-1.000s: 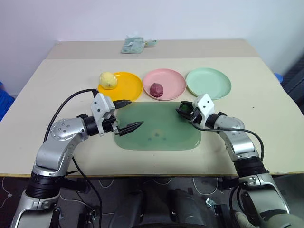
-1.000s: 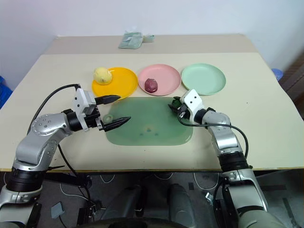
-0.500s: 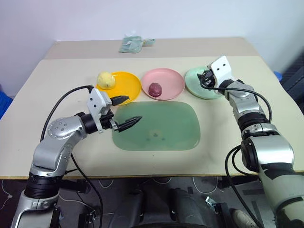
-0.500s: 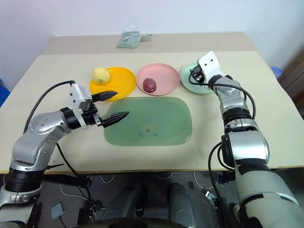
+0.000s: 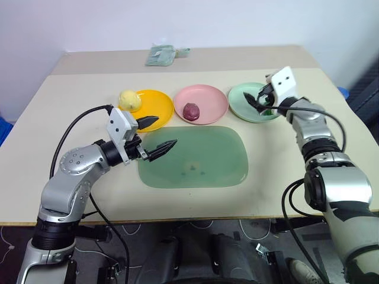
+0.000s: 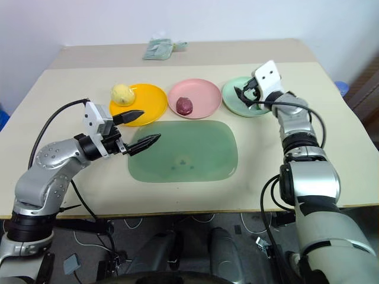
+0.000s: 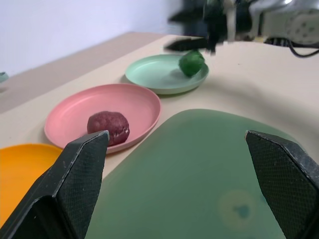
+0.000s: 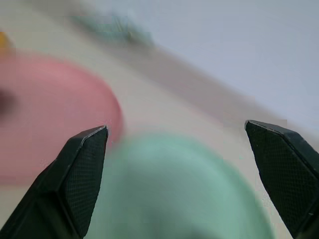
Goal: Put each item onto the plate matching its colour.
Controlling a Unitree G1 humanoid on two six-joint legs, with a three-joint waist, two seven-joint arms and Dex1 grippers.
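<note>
Three round plates stand in a row beyond the tray. The pale yellow item (image 5: 129,99) rests on the far left rim of the yellow plate (image 5: 155,106). The reddish-purple item (image 5: 191,110) lies on the pink plate (image 5: 207,97). The dark green item (image 7: 192,62) lies on the mint green plate (image 5: 246,100), just under my right gripper (image 5: 261,102), which hovers open over the plate, clear of the item. My left gripper (image 5: 164,132) is open and empty over the tray's left edge, near the yellow plate.
The translucent green tray (image 5: 195,160) lies at mid-table in front of the plates with nothing on it. A small greenish packet (image 5: 160,55) sits near the table's far edge. The table's front edge (image 5: 177,220) runs close below the tray.
My right gripper carried the green item from the tray's far right corner up to the mint green plate, opened and let it go there. The left arm held its place.
</note>
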